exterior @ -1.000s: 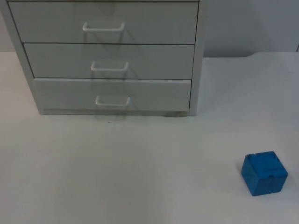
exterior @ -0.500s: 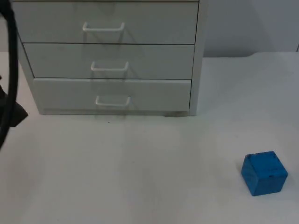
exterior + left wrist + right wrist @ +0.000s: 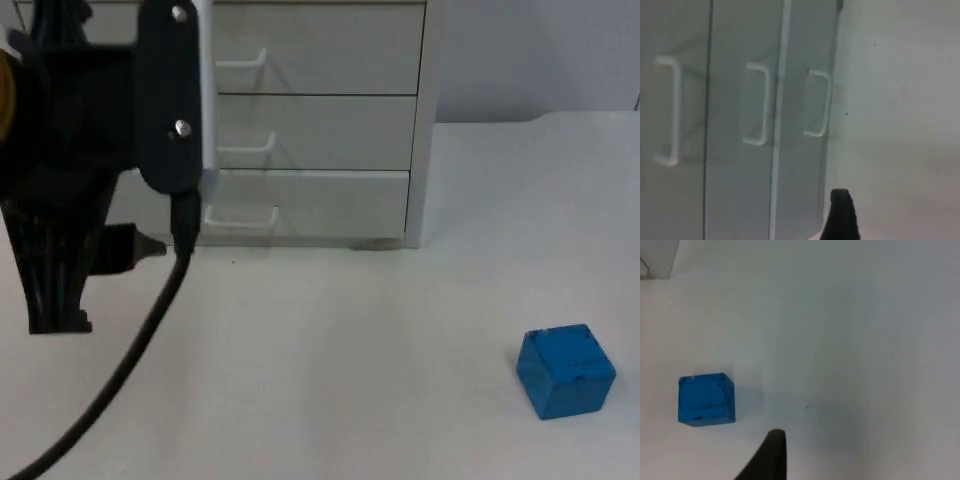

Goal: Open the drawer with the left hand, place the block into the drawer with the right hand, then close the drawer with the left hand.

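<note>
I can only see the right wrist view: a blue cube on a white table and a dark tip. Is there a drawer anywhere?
Observer: Yes. A white cabinet with three drawers stands at the back of the table, and all three are shut.
Operator: Is anything near it?
Observer: The left hand is in front of the cabinet's left part, facing the drawer fronts.
Operator: Has it grabbed something?
Observer: No. The bottom drawer's handle, a white bar, is apart from it and untouched.
Operator: And my cube?
Observer: The blue block sits well to the cabinet's right and nearer the camera, apart from it. The dark tip is the right hand, waiting above the table.
</note>
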